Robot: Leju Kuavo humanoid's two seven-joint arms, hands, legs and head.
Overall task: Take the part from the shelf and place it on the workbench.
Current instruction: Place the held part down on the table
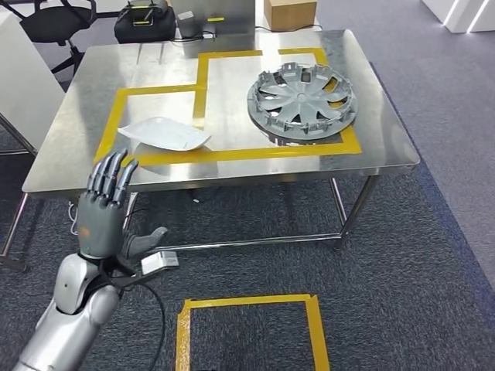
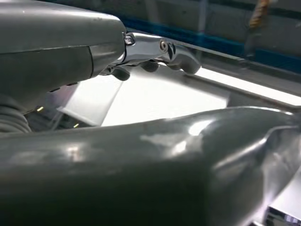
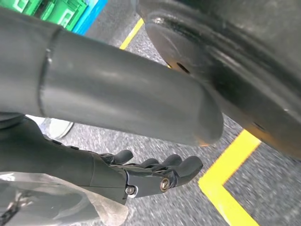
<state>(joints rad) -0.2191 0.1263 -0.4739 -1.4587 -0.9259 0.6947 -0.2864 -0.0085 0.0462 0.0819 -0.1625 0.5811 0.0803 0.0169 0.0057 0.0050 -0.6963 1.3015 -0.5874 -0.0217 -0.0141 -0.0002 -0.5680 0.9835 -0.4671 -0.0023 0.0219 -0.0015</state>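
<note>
A flat white bagged part (image 1: pixel 163 134) lies on the steel workbench (image 1: pixel 76 147), inside the left yellow-taped zone. My left hand (image 1: pixel 105 209) is raised just in front of the bench's near edge, short of the part, with its fingers spread and nothing in them. In the left wrist view the left hand (image 2: pixel 156 49) reaches out over a bright pale surface. My right hand (image 3: pixel 152 176) hangs over the grey carpet with its fingers stretched out, holding nothing.
A grey wheel cover (image 1: pixel 301 100) rests in the right taped zone. A cardboard box (image 1: pixel 290 13) and a black case (image 1: pixel 144 22) sit behind the bench. A yellow tape square (image 1: pixel 250 305) marks the carpet near me. Green and blue crates (image 3: pixel 67 12) stand behind.
</note>
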